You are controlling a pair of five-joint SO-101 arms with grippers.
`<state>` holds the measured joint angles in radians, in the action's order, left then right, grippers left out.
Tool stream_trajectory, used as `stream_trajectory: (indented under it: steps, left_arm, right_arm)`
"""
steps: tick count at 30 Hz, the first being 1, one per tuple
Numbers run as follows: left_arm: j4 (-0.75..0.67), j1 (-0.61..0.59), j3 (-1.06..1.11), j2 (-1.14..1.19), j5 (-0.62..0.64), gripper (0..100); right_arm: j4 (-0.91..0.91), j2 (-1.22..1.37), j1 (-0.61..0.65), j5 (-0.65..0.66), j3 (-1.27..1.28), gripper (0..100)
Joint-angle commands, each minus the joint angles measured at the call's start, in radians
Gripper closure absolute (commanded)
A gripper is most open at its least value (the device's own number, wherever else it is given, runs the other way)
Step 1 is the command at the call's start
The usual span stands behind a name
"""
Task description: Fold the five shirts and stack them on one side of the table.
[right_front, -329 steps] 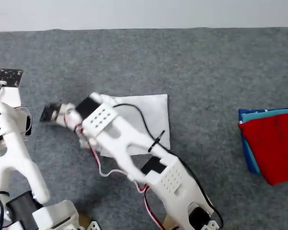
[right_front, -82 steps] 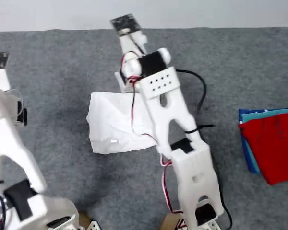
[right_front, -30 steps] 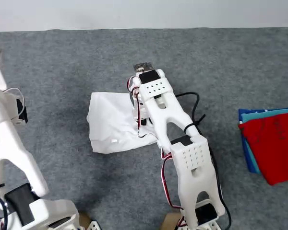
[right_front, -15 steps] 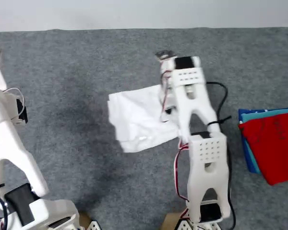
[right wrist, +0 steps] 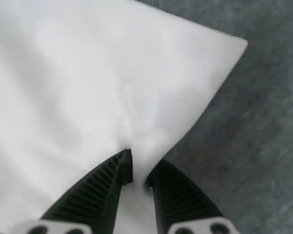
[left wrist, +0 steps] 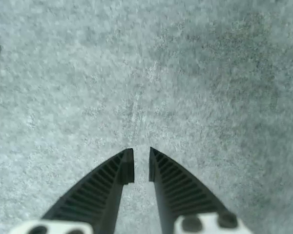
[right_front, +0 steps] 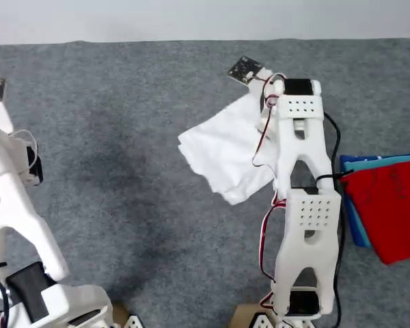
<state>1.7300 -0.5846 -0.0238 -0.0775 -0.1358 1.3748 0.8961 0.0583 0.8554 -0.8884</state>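
My right tool (right wrist: pixel 136 175) is clamped on the white shirt (right_front: pixel 222 154). In the right wrist view the cloth puckers into a small ridge where the two black ribbed fingers (right wrist: pixel 110 183) pinch it, and one pointed corner of the shirt sticks out over the grey desk (right_front: pixel 123 102) beyond.

From the high view, the right arm (right_front: pixel 304 205) stretches away from its base at the near edge. Its wrist sits over the shirt's far right edge. The shirt is loosely folded and rumpled, and it lies at a slant on the desk, right of centre. Its near corner is just beside the arm's forearm, and part of its right side is hidden under the arm. I cannot tell whether the gripped edge is raised off the desk or resting on it.

At the right edge of the desk sits the stack of folded shirts (right_front: pixel 389 205), with a red one on top and teal and blue edges showing beneath it. The white shirt is clear of that stack, and the right arm stands between the two.

My left tool (left wrist: pixel 141 165) hangs over bare grey desk with its fingers drawn nearly together, only a thin slit between the tips and nothing in them. The left arm (right_front: pixel 14 205) stands along the left edge of the desk, well apart from the shirt.
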Motion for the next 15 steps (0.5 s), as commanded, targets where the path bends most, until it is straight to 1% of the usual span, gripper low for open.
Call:
stream_trajectory:
  steps: [1, 6, 8, 12, 13, 15]
  left_arm:
    - [0.025, 0.003, 0.005, -0.051, 0.003, 95]
    - [0.025, 0.003, 0.005, -0.051, 0.002, 96]
    - [0.025, 0.003, 0.005, -0.051, 0.002, 96]
    - [0.025, 0.003, 0.005, -0.051, 0.002, 96]
    - [0.025, 0.003, 0.005, -0.051, 0.002, 96]
    - [0.025, 0.003, 0.005, -0.051, 0.002, 96]
  right_arm:
    - [-0.062, 0.012, -0.013, 0.02, -0.061, 98.8]
    - [-0.073, 0.035, -0.015, 0.018, -0.061, 97.2]
    - [-0.048, 0.022, -0.019, 0.003, -0.061, 90.9]
    - [-0.033, -0.028, -0.041, -0.184, -0.061, 75.3]
    - [-0.028, -0.045, -0.048, -0.221, -0.061, 73.1]
    - [-0.025, -0.079, -0.056, -0.304, -0.061, 72.0]
